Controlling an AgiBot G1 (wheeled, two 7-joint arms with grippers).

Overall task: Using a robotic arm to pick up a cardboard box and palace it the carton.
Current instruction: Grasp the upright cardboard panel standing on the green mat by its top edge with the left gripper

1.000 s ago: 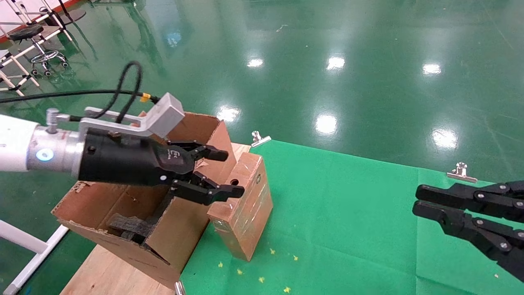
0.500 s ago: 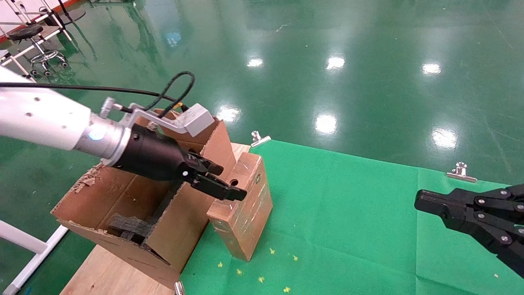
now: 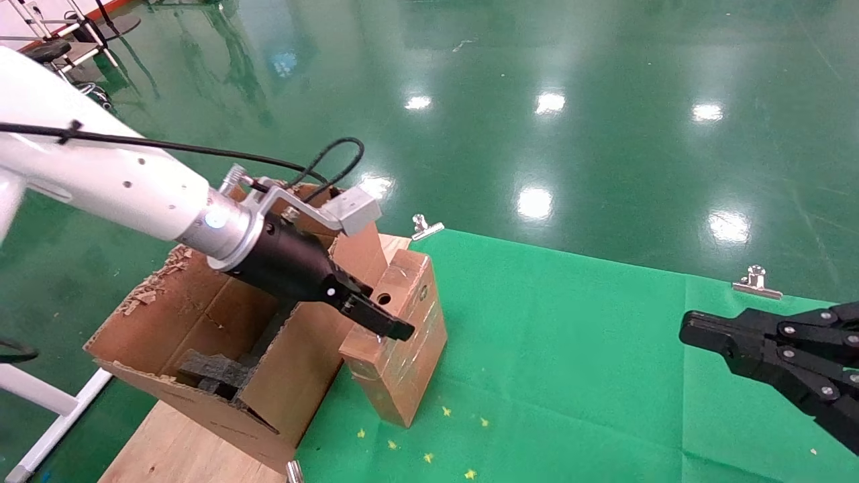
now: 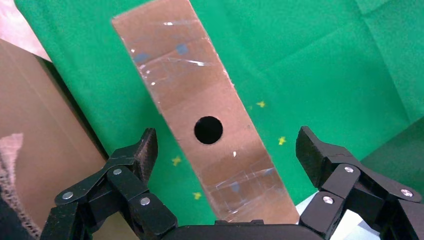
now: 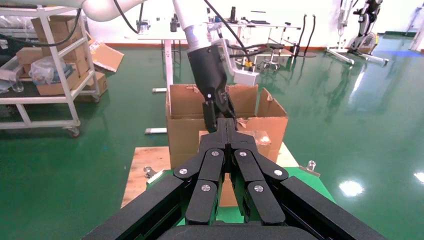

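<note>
Glossy green workshop flooring (image 3: 604,100) spreads behind a table draped in a green cloth (image 3: 570,349) held at its far edge by silver clips (image 3: 756,280), with bare wooden board (image 3: 174,449) showing at the robot's left. On that board stands the carton (image 3: 201,349), a large brown corrugated box with ragged torn flaps and dark grey foam blocks (image 3: 208,372) inside. Just beside it on the cloth, the cardboard box (image 3: 399,335) stands on edge, sealed with glossy tape, its narrow upper side bearing one round hole (image 3: 384,297); a strip of green cloth separates it from the carton's wall, though the head view does not settle that.

The robotic arm (image 3: 121,181), the robot's left, reaches over the carton, its silver bracket (image 3: 315,211) and black cable (image 3: 201,149) above the black wrist. The left gripper (image 3: 386,325) hangs at the top of the cardboard box. From the left wrist camera its fingers (image 4: 140,155) are spread wide, one on each side of the holed narrow face (image 4: 210,140), neither pressing on the cardboard.

The right gripper (image 3: 698,332) hovers over the cloth at the robot's right, well apart from both boxes; its own wrist camera shows its two fingers (image 5: 222,150) closed together with nothing between them.
</note>
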